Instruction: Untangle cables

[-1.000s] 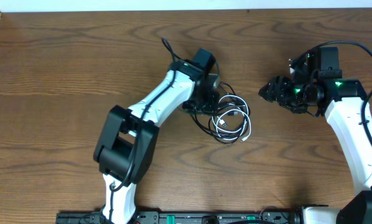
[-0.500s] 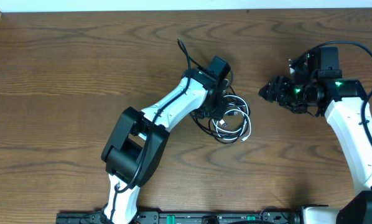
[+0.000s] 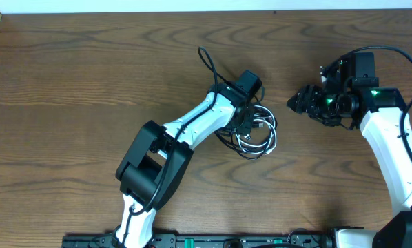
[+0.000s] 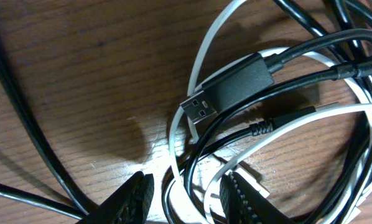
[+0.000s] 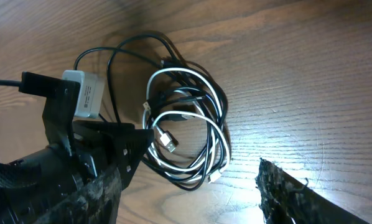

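Note:
A tangle of black and white cables (image 3: 258, 134) lies coiled on the wooden table, mid right. My left gripper (image 3: 246, 122) is down on the coil's left part, open, with white and black strands between its fingers (image 4: 239, 199). A black USB plug (image 4: 226, 90) lies across the coil just ahead of the jaws. My right gripper (image 3: 295, 102) is open and empty, hovering to the right of the coil; the right wrist view shows the coil (image 5: 186, 134) and the left gripper's head (image 5: 86, 155) beyond its wide-spread fingers (image 5: 292, 196).
A thick black wire (image 3: 209, 65) loops up from the left arm's wrist. The left arm (image 3: 185, 134) stretches diagonally from the front edge. The right arm (image 3: 392, 151) stands along the right side. A light wall edge (image 3: 192, 7) runs along the table's back.
My left gripper has moved down onto the cable coil's left part. The coil and the right arm have stayed in place.

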You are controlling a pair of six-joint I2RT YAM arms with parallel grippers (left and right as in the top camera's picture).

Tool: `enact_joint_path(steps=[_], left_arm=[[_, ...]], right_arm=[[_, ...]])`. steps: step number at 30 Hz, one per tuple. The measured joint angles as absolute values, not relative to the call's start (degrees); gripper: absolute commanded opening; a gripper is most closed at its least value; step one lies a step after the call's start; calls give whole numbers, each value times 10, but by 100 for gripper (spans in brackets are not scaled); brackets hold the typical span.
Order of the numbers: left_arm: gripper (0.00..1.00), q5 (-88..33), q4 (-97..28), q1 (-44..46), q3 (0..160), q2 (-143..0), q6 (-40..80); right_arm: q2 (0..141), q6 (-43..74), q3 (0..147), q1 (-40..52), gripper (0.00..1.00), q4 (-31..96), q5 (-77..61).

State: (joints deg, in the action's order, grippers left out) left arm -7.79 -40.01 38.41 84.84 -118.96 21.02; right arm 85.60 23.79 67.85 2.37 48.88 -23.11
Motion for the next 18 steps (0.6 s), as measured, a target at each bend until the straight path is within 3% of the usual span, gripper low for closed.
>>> enact_joint_path(steps=[5,9,16,18], left_arm=[[39,-65,-399,385,846,-1190,217],[30,-60,-392,385,823,-1190,224],[29,-56,-389,387,809,-1188,225],[19,-54,-384,389,807,-1187,225]], right_arm=[[856,236,679,24,67,489,-231],[856,234,679,24,67,489,-231],[856,234,679,24,66,490,-231],[856,234,679,24,66,490,-231]])
